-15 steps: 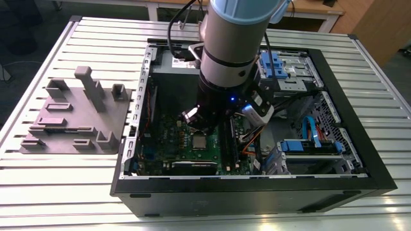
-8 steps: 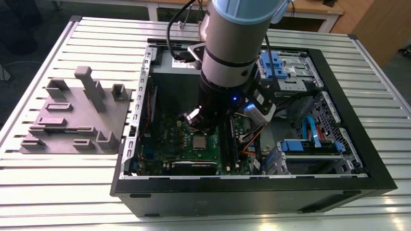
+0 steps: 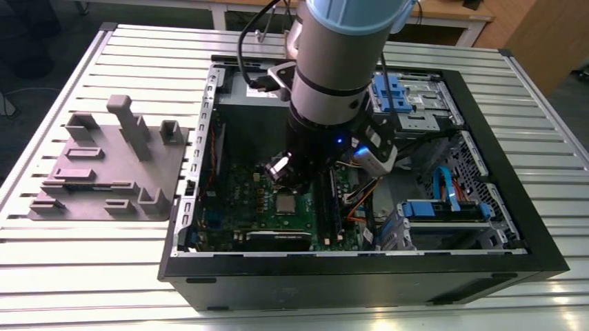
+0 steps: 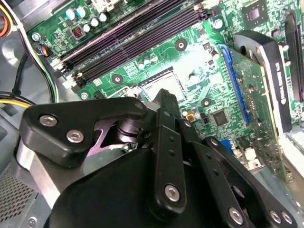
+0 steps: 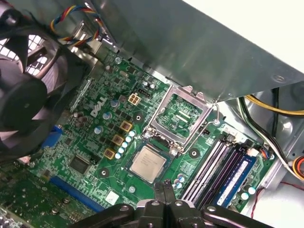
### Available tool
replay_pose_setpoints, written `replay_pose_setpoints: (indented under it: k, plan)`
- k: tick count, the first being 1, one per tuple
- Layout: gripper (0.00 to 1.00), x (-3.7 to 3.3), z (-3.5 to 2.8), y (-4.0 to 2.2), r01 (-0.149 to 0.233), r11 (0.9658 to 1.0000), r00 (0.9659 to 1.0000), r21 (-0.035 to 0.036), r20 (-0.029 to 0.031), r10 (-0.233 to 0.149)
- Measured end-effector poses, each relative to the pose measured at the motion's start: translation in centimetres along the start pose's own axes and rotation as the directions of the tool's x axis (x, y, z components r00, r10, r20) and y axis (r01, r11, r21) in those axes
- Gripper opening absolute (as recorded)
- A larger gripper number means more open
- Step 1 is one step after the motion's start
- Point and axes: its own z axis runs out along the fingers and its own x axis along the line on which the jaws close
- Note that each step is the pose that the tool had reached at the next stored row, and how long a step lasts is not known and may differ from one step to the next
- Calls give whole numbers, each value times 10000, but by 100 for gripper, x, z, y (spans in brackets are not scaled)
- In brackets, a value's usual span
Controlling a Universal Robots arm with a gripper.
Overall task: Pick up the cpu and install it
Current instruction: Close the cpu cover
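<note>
CPU [image 5: 148,163] seated in the motherboard socket, gripper [image 5: 164,186] just above it, fingers pressed together and holding nothing.

In the first wrist view the fingertips [image 5: 158,187] meet close to the chip's edge, apart from it; beyond lies the hinged socket frame [image 5: 179,115], flipped open, then the fan [image 5: 28,90]. The second wrist view has the gripper body in front, hiding only the near edge of the socket [image 4: 161,80], with memory slots [image 4: 128,38] past it. In the exterior view the arm [image 3: 336,83] reaches into the open case [image 3: 515,234]; a grey tray [image 3: 101,165] sits at the exterior view's left.
</note>
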Motion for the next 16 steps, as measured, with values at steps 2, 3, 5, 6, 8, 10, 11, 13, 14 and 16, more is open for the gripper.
replay_pose_setpoints:
  k: [2, 3, 5, 6, 8, 10, 11, 13, 14, 16]
  plan:
    - [10, -3, 0, -2, 129, 9999, 9999, 5, -2, -129]
    - [10, -5, 0, -3, 194, 9998, 9998, 8, -3, -194]
    - [10, -8, 0, -5, 319, 9995, 9995, 13, -5, -319]
    - [10, -10, 0, -6, 384, 9993, 9993, 15, -7, -384]
    - [10, -13, 0, -8, 507, 9987, 9987, 20, -9, -507]
    - [10, -15, -1, -9, 628, 9980, 9980, 25, -12, -628]
    - [10, -17, 0, -10, 687, 9976, 9976, 26, -13, -687]
    - [10, -19, -1, -11, 807, 9967, 9967, 31, -15, -807]
    - [10, -20, -1, -12, 866, 9962, 9962, 33, -16, -866]
    - [10, -22, -1, -13, 975, 9952, 9952, 38, -19, -975]
